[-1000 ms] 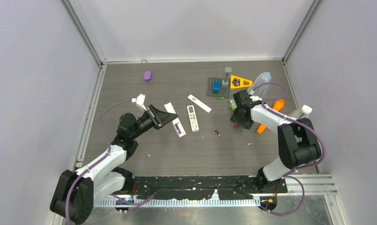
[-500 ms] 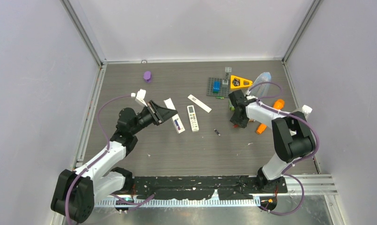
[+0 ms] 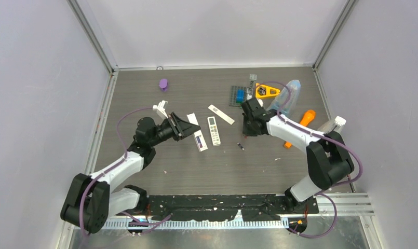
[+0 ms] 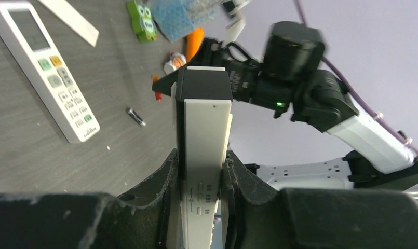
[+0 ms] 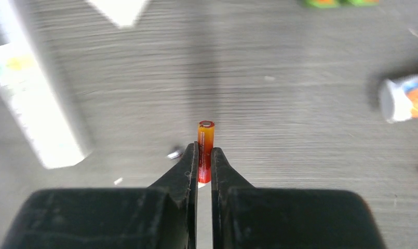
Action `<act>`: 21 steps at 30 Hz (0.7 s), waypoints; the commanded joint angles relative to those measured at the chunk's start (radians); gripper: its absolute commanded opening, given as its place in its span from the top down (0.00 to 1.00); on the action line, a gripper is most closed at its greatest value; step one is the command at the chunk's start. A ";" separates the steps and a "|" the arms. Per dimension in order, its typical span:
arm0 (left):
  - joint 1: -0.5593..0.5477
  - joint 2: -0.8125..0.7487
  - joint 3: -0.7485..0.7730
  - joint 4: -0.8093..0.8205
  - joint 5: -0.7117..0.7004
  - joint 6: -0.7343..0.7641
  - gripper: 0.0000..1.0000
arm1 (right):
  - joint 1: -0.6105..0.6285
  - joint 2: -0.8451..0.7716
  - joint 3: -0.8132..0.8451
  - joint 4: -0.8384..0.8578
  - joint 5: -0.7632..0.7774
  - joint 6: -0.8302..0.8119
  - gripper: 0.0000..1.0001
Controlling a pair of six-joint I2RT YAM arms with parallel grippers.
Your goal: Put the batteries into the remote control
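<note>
Right gripper shifted left, clamping red-orange battery (tip protruding)

You are seeing a remote lying on the surface, a second remote sitting left of it in the left gripper, and a loose battery lying right of it.

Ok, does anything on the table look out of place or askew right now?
Nothing looks damaged or spilled. One dark battery lies loose on the table between the arms. The right gripper pinches the red-orange battery at its fingertips; the left gripper clamps a white remote.
</note>
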 commanded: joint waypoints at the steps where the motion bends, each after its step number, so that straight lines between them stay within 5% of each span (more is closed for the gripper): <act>1: 0.003 0.063 0.006 0.200 0.112 -0.181 1.00 | 0.115 -0.144 0.153 0.013 -0.144 -0.252 0.95; 8: 0.001 0.107 0.022 0.294 0.174 -0.297 1.00 | 0.351 -0.167 0.376 -0.173 -0.063 -0.280 0.95; 21: 0.000 0.154 0.001 0.358 0.135 -0.279 1.00 | 0.495 -0.115 0.628 -0.415 -0.122 -0.261 0.91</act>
